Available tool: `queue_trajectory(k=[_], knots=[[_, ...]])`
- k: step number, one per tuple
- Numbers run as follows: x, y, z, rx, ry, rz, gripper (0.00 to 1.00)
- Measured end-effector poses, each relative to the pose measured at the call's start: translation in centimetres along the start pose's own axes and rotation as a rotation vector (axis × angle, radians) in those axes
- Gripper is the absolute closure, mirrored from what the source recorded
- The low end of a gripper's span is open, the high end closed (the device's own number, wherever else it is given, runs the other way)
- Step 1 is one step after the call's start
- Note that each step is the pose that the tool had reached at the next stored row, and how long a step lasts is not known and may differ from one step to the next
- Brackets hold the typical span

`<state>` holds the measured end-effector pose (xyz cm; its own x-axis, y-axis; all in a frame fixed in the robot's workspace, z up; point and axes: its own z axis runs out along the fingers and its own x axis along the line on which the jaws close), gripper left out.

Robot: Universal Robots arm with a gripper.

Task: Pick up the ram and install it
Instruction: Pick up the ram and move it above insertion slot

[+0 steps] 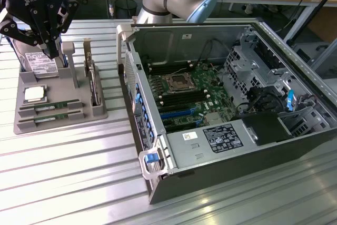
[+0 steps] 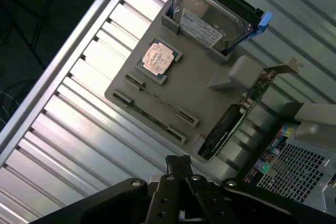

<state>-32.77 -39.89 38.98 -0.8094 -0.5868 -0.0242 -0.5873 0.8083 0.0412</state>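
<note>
Ram (image 1: pixel 50 108) in the exterior view: two thin green sticks, pale labels, slotted in the grey tray (image 1: pixel 58 90) beside the case, and the gripper (image 1: pixel 52 54) hovers over the tray's far end. Light, stiff and fragile, I'd say, so pinch the long board edges, not the chips. Wrist view: ram (image 2: pixel 148 116) edge-on, gripper (image 2: pixel 178 163) jaws closed and empty.

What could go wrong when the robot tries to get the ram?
The black gripper hangs above the grey holder tray, close to the upright silver hard drive; it might bump that going down. The two thin green ram sticks lie side by side, so it could grab crookedly. Slots on the green motherboard are narrow; a tilted stick could jam.
</note>
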Motion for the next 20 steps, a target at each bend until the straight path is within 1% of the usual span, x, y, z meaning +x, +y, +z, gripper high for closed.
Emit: queue_trajectory(k=[20], knots=[[0.00, 0.00, 0.02, 0.0003, 0.0013, -0.018, 0.90]])
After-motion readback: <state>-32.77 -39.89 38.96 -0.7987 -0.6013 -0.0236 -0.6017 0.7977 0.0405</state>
